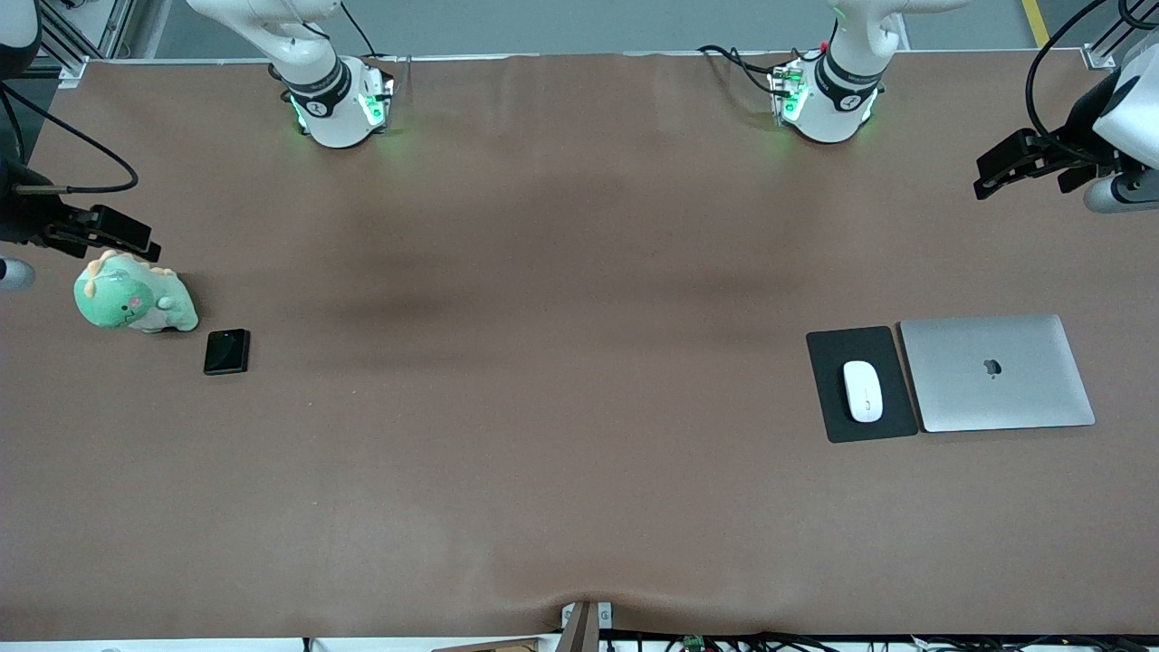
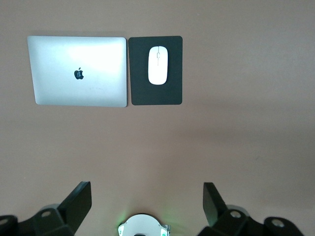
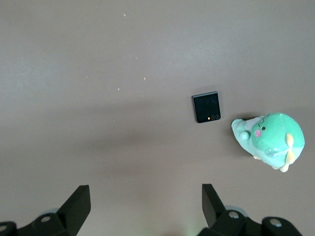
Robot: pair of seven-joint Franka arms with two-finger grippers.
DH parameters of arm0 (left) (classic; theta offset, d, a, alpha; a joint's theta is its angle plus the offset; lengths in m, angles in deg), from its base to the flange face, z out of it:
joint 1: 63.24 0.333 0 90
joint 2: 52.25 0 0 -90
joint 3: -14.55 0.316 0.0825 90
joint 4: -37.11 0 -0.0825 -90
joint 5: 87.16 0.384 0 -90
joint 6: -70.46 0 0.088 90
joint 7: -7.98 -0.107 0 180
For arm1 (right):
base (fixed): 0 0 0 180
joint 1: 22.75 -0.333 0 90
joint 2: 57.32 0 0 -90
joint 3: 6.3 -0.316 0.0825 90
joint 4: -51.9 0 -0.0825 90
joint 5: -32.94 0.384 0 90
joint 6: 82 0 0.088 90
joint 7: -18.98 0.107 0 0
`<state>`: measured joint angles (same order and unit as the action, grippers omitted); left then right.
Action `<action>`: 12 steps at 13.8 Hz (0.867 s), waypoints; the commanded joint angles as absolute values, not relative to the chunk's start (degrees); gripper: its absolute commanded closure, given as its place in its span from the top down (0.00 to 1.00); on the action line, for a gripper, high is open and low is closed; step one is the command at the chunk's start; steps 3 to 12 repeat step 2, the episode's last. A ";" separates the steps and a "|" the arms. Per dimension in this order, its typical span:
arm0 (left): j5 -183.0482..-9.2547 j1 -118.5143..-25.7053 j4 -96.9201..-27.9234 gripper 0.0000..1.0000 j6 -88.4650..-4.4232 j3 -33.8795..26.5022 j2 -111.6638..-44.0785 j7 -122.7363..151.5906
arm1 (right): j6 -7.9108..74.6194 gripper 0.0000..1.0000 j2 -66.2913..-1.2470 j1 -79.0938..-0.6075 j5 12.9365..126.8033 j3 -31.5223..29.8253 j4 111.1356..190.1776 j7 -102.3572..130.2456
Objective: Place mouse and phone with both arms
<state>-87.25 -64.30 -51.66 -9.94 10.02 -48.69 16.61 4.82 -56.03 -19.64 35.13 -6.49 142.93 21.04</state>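
The left gripper (image 1: pixel 1000 174) hangs wide open and empty over the table's left-arm end; the right gripper (image 1: pixel 127 237), equally wide, hovers over bare table to one side of the green plush toy (image 1: pixel 134 297). The mouse (image 1: pixel 863 390) lies on a dark pad (image 1: pixel 828 412) beside the closed laptop (image 1: pixel 996 371); the phone (image 1: pixel 226 351) lies just beside the toy. Judged best: each arm descends centred, straddling its object's narrower width, the right one avoiding the toy.

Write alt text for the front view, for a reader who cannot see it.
A brown table seen from above: a white mouse on a dark pad beside a closed silver laptop toward the left arm's end, a black phone beside a green plush toy toward the right arm's end. The open left gripper and right gripper hang over the table's ends, holding nothing.
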 commanded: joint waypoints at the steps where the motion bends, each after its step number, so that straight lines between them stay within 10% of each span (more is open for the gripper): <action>1: -87.42 -64.73 -49.98 1.00 -8.65 10.07 -49.44 16.06 | 3.43 1.00 -56.97 -20.20 35.22 -6.21 142.95 22.14; 12: -87.42 -64.73 -49.98 1.00 -8.65 10.15 -49.61 16.15 | 2.99 1.00 -57.06 -20.03 35.22 -6.12 142.95 22.14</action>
